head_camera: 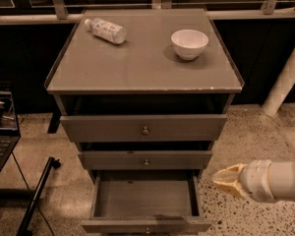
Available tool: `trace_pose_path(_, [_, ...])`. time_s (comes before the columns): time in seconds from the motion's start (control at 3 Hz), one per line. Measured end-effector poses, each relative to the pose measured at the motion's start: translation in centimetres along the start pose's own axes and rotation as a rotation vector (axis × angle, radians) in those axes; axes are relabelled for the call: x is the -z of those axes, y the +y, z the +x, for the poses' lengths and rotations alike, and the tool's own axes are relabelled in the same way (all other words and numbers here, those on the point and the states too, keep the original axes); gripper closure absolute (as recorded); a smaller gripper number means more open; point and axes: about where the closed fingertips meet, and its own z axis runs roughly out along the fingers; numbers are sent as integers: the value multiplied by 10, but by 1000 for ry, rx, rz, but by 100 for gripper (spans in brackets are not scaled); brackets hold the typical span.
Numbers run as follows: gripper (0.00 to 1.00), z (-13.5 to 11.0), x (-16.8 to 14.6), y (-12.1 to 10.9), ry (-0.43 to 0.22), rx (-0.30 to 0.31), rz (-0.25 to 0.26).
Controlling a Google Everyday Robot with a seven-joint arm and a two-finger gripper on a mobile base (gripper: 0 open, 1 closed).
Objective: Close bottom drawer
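Observation:
The bottom drawer [145,225] of the grey-brown cabinet is pulled far out, showing its bare inside; its low front panel sits at the frame's lower edge with the knob partly cut off. My gripper [226,180] is at the lower right, just right of the drawer's right side and above the floor, with its pale fingertips pointing left toward the cabinet. The white arm reaches in from the right edge.
The top drawer [145,127] and middle drawer [145,159] stand slightly out. On the cabinet top [137,68] lie a plastic bottle [105,30] and a white bowl [189,44]. A laptop [0,132] is at left, a black stand leg [37,195] beside it, a white pole [287,77] at right.

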Motion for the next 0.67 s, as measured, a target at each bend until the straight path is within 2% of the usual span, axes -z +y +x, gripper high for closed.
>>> trace_pose_path(0.33, [100,37,-61,-15,-75,-51,30])
trace_pose_path(0.67, [100,71,-113,-32,-100,-111,69])
